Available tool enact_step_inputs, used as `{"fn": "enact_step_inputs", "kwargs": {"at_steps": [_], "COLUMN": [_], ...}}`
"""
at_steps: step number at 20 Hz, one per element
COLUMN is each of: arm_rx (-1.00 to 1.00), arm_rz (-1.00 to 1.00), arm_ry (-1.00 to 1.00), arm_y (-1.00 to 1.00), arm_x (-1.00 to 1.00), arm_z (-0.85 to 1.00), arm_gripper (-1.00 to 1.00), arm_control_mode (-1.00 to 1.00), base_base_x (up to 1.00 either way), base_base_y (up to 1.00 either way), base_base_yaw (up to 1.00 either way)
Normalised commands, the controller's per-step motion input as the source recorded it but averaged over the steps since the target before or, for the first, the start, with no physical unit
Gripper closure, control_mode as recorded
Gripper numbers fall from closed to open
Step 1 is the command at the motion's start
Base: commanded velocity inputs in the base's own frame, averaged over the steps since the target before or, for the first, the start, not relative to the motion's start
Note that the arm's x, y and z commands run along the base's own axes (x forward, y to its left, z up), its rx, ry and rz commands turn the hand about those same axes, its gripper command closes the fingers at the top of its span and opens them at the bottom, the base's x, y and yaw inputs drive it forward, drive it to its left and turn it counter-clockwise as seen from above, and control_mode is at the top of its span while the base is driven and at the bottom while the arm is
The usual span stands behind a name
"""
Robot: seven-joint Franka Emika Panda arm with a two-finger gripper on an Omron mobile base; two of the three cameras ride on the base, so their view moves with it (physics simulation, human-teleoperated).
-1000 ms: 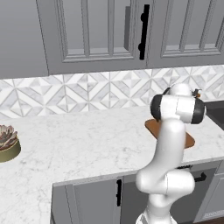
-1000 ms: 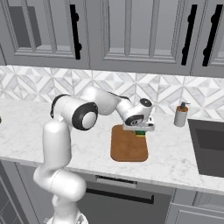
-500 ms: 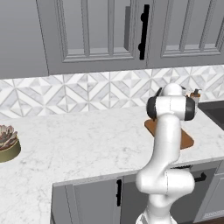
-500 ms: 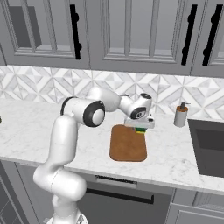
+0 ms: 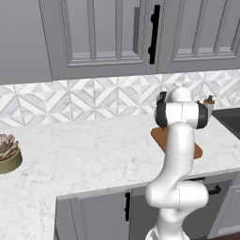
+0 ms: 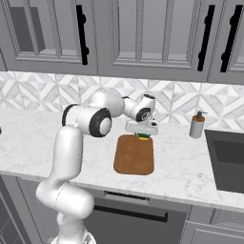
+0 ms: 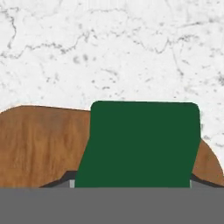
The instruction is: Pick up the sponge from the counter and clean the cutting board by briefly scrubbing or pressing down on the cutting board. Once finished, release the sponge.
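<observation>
The gripper [image 6: 143,135] — jaws closed on the sponge [image 7: 142,144] — sits at the cutting board [image 6: 135,155]'s 12 o'clock edge.

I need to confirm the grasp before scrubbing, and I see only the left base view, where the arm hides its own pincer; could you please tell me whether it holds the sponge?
Observer: Yes. In the hand view the small dark green-topped rectangular sponge sits between the pincer fingertips.
Operator: Thank you. Is it over the board?
Observer: In the right base view it is at the far edge of the flat orange-brown wooden cutting board.
Operator: Is anything standing nearby?
Observer: A small grey pump bottle stands apart on the white marble counter, beside the sink.
</observation>
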Motion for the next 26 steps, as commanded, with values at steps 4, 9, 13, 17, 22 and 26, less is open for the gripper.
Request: {"fn": "enact_step_inputs", "kwargs": {"at_steps": [4, 9, 13, 17, 22, 26], "arm_rx": [-0.12, -0.26, -0.11, 0.00, 0.04, 0.04], "arm_rz": [0.00, 0.00, 0.00, 0.00, 0.00, 0.00], "arm_ry": [-0.07, -0.01, 0.00, 0.00, 0.05, 0.13], "arm_y": [0.31, 0.33, 0.54, 0.74, 0.57, 0.13], "arm_x": [-0.58, -0.62, -0.68, -0.19, 0.04, -0.36], "arm_z": [-0.03, -0.84, -0.74, 0.20, 0.02, -0.07], "arm_gripper": [1.00, 1.00, 1.00, 1.00, 1.00, 1.00], "arm_control_mode": [-1.00, -1.00, -1.00, -1.00, -1.00, -1.00], "base_base_x": [0.00, 0.00, 0.00, 0.00, 0.00, 0.00], "base_base_y": [0.00, 0.00, 0.00, 0.00, 0.00, 0.00], "base_base_yaw": [0.00, 0.00, 0.00, 0.00, 0.00, 0.00]}}
